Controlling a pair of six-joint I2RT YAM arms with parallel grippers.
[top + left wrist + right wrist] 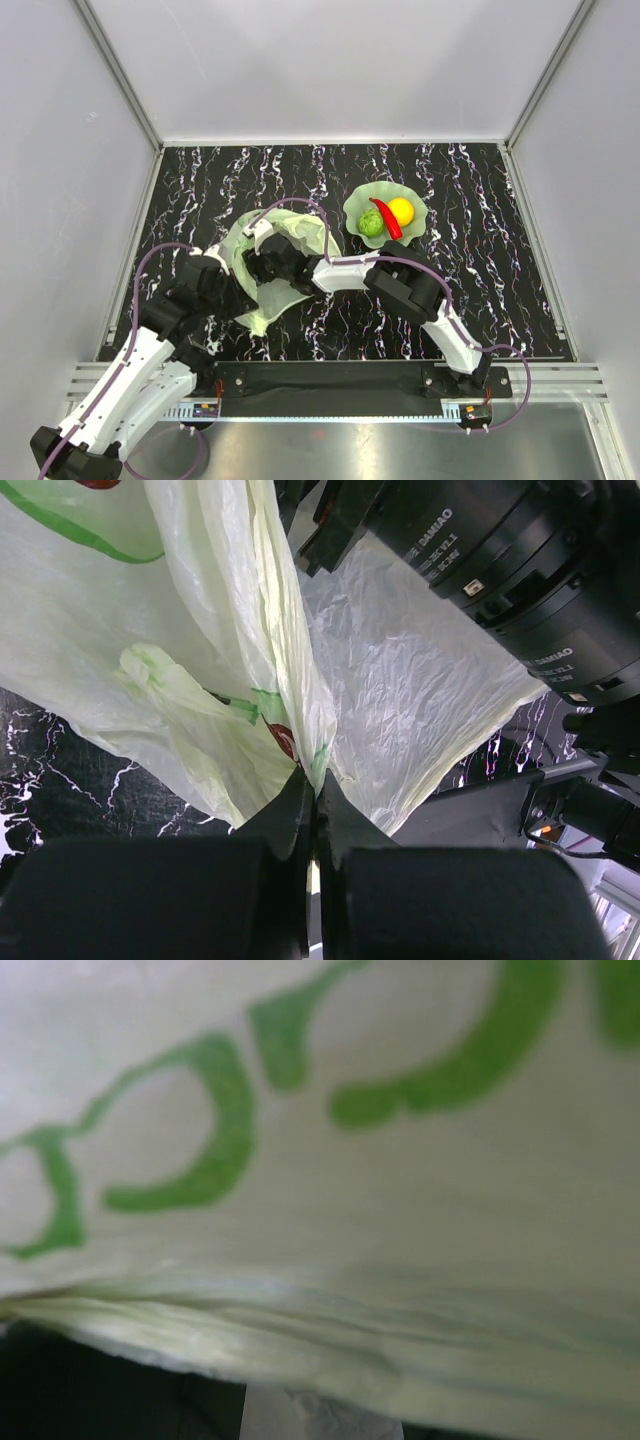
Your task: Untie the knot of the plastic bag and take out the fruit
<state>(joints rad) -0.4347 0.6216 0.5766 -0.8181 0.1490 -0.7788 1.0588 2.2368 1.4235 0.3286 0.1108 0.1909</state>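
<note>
top external: fruit (388, 218) in dish (356, 204); left pincer (312, 782) pinches plastic bag (190, 630), right pincer (268, 266) unclear.

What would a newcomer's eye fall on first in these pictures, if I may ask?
Most likely the crinkly pale green plastic bag in the middle of the black marbled table, where both arms meet and the left arm's jaws are pinched shut on a fold of it. Next comes the green wavy dish just beyond it to the right, holding a green fruit, a yellow fruit and a long red piece.
</note>
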